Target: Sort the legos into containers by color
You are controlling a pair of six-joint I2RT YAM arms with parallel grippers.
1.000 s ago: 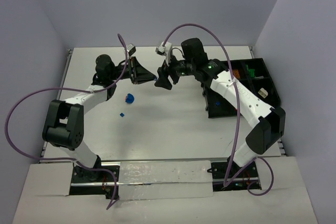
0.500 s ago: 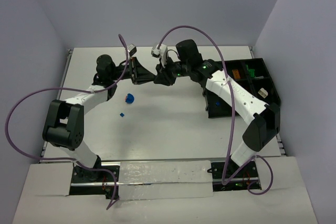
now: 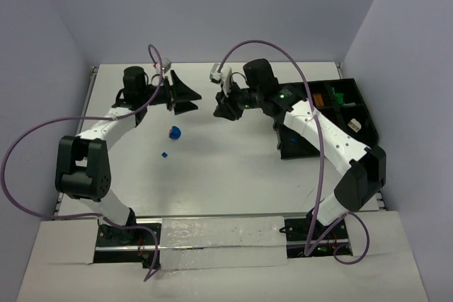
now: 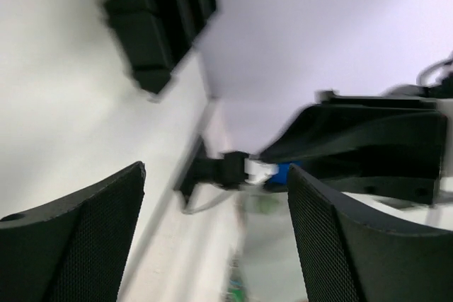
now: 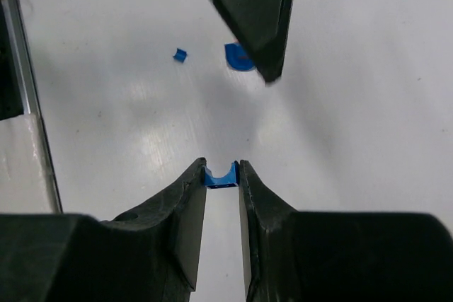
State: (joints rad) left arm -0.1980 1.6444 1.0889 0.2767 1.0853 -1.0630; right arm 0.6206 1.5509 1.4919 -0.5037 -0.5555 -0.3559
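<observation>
A small blue arch-shaped lego (image 5: 221, 176) is pinched between the fingertips of my right gripper (image 5: 222, 167), held above the white table. That right gripper (image 3: 220, 109) hangs at the table's back middle. My left gripper (image 3: 192, 100) stands just to its left, open and empty, clear of the brick. In the left wrist view its jaws (image 4: 216, 175) are spread wide, facing the right gripper. A blue rounded lego (image 3: 174, 132) and a tiny blue lego (image 3: 164, 154) lie on the table. The containers (image 3: 291, 148), a black compartment tray, sit at the right.
Orange (image 3: 318, 100) and green (image 3: 339, 95) pieces lie in the tray's back compartments. Purple cables arc over both arms. One finger (image 5: 255, 5) of the left gripper reaches into the top of the right wrist view.
The left gripper opened and drew back to the left. The right gripper closed on the blue arch lego where the two met and now holds it alone.
</observation>
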